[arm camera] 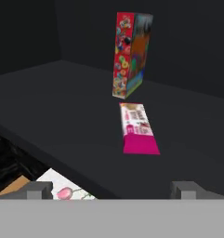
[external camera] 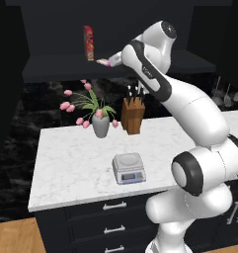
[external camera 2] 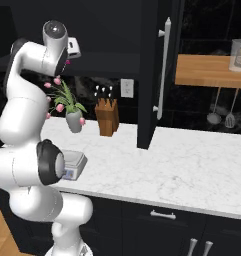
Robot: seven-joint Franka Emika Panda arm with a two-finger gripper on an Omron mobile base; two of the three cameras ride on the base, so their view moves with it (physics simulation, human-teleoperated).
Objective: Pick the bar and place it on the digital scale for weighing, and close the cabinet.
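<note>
The bar (arm camera: 137, 128), a flat pink and white packet, lies on the dark shelf of the open cabinet (external camera: 56, 69), just in front of a tall upright red box (arm camera: 129, 53). My gripper (arm camera: 112, 190) is open and holds nothing; it hovers at the shelf's front edge, a short way short of the bar. From the left base view the gripper (external camera: 110, 60) reaches in beside the bar (external camera: 102, 62). The digital scale (external camera: 129, 168) sits on the white marble counter below, with nothing on its platform. One cabinet door (external camera 2: 151, 75) stands swung out, with its long silver handle (external camera 2: 164, 70) showing.
A vase of pink tulips (external camera: 99, 121) and a wooden knife block (external camera: 133, 116) stand on the counter (external camera: 66, 163) behind the scale. Black drawers (external camera: 110, 217) run under the counter. A wooden shelf (external camera 2: 207, 72) with a jar (external camera 2: 239, 55) and hanging utensils (external camera 2: 222, 117) lies to the right.
</note>
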